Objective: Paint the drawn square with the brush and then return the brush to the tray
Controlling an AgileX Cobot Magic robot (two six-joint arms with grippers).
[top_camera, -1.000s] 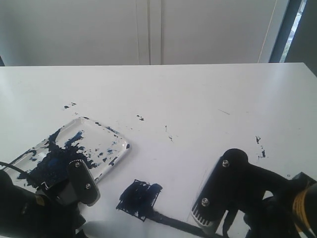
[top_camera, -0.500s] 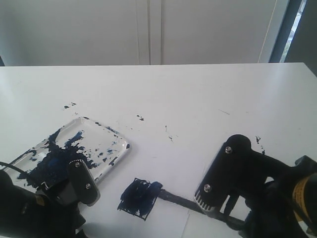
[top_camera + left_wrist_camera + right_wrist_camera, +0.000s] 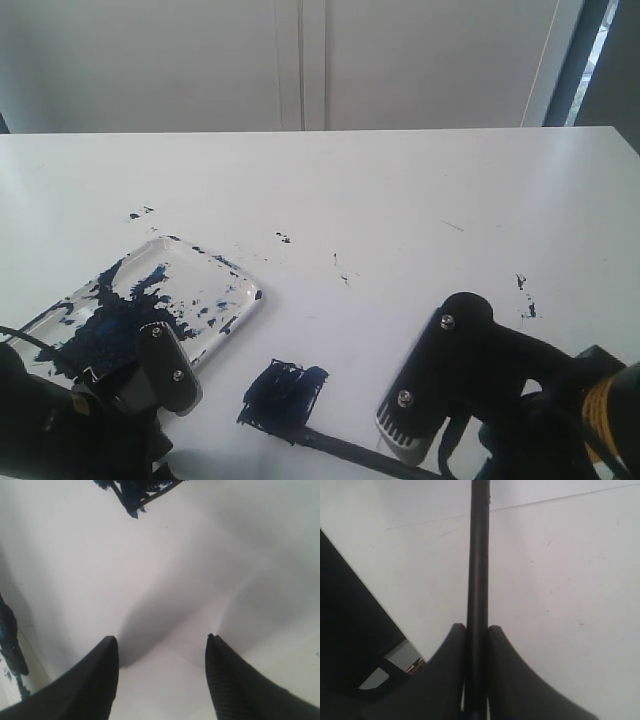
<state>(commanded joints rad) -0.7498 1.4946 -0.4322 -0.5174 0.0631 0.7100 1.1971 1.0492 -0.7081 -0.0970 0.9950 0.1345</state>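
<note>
The small black-lined drawn square (image 3: 283,398) lies on the white bench (image 3: 400,200) near its front edge. It is almost wholly covered in ragged dark blue paint, and some strokes stray past its outline. The long thin black brush (image 3: 345,449) slants in from the right, with its tip at the square's near corner; whether it touches the surface there I cannot tell.

My right claw (image 3: 477,630) is narrowed onto the brush shaft, one finger pressed to each side, so the grip looks firm. I judge that I am in the painting step and close to finishing it, since little white shows inside the outline.

The next move is one more pass over any pale gaps, or the return. For the return I must raise the tip clear so it leaves no streak. Then I swing the long shaft left to the shallow clear rectangular tray (image 3: 210,262) blotched with dark blue, just beyond the square, and lay it flat inside.

My left claw (image 3: 161,640) hangs wide and empty beside the tray, so the shaft has to pass it carefully.
</note>
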